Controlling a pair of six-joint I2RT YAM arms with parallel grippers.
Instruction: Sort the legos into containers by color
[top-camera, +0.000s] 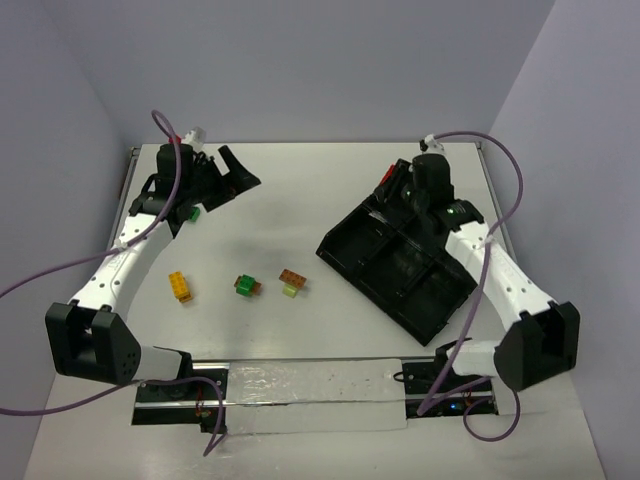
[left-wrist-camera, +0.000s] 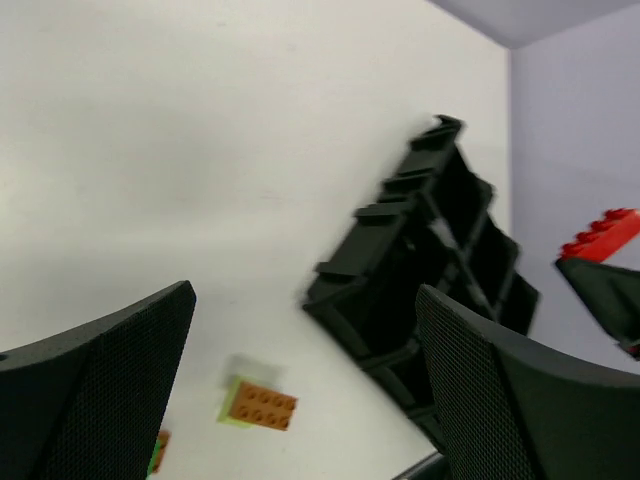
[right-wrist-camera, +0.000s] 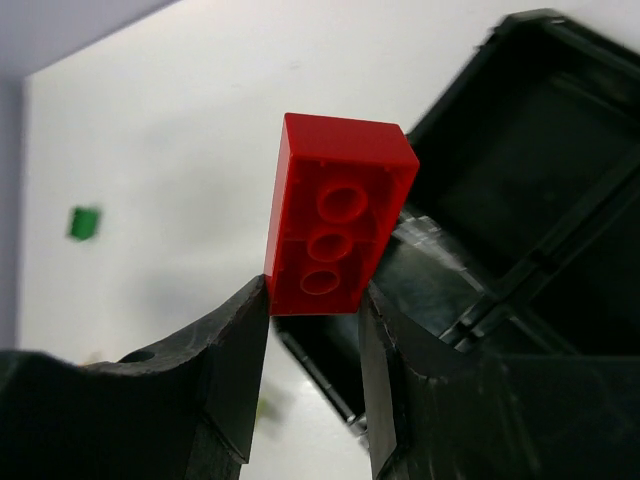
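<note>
White table (top-camera: 330, 200), plain grey walls behind.

Far left: a single green brick (top-camera: 192, 212) lay just beside the left arm; a careless descent there could knock it away. The left gripper (top-camera: 232, 185) hung above the table with its jaws wide apart, empty, tilted toward the centre.

Near middle: a yellow brick (top-camera: 180, 286), a green-and-brown pair (top-camera: 245, 286) and a brown-on-pale-green pair (top-camera: 293, 281) lay loose on the table. The pairs risked going into one compartment unsplit.

Right: the black tray (top-camera: 400, 270) sat skewed. The right gripper (right-wrist-camera: 312, 295) pinched a red brick (right-wrist-camera: 338, 228) by its lower end only, most of it standing proud. It could pivot or slip, landing on a divider or outside the tray. The right arm reached forward over the tray's far corner.
</note>
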